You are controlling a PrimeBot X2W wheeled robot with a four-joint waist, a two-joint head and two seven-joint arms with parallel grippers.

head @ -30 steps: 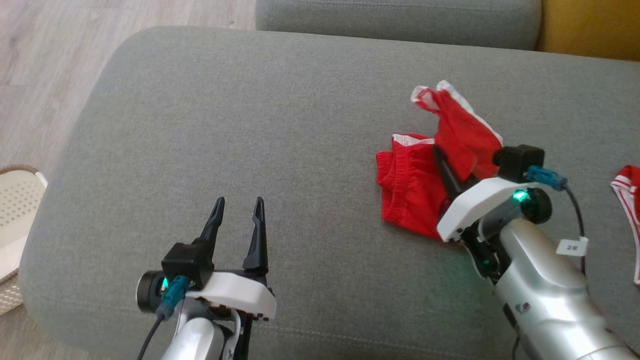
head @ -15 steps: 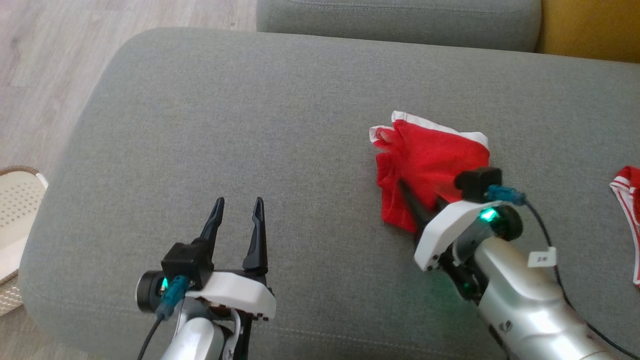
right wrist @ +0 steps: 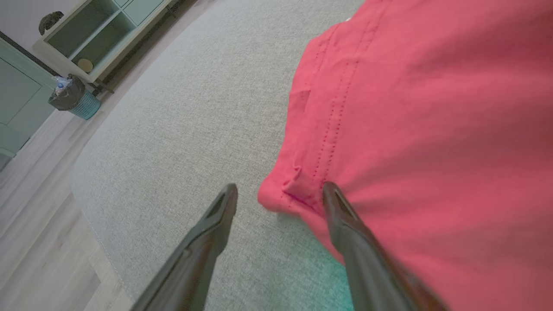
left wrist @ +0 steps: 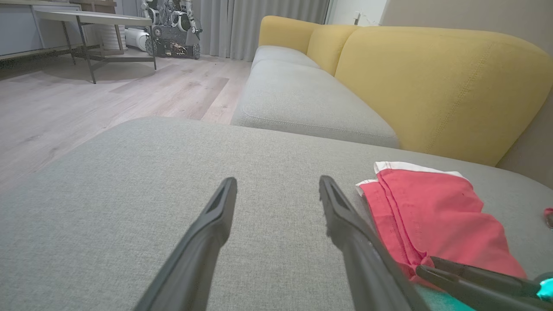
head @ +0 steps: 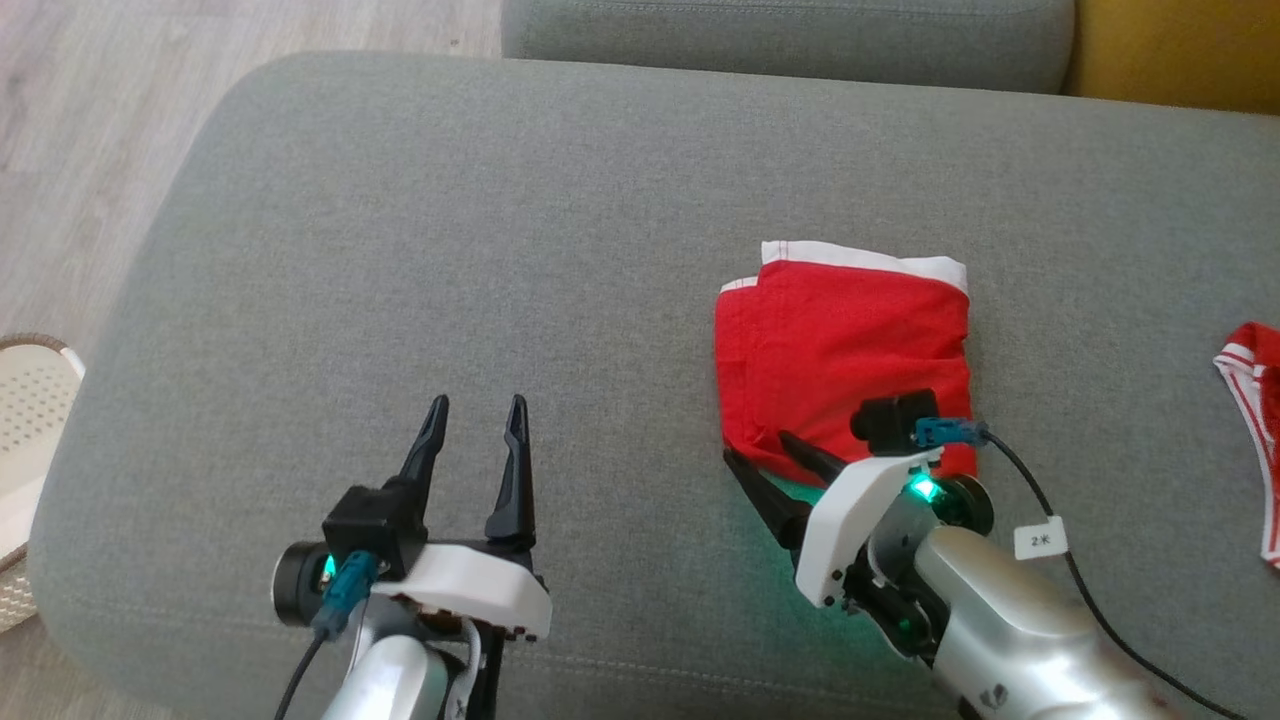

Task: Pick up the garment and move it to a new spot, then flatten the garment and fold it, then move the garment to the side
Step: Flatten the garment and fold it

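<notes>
The red garment (head: 845, 350) lies folded into a flat, roughly square shape with a white band along its top edge, right of centre in the head view, on the grey sofa cushion (head: 450, 230). The right fingers (head: 765, 495) sit at its lower left corner, spread apart and released. In the right wrist view one tip rests at the cloth's edge and the other over bare cushion, with nothing pinched between them. The left fingers (head: 428, 440), at the lower left of centre, are also parted and empty above bare cushion, well apart from the garment. A second red-and-white cloth (head: 1250, 400) shows at the right edge, and a pale basket (head: 30, 420) at the left edge.
</notes>
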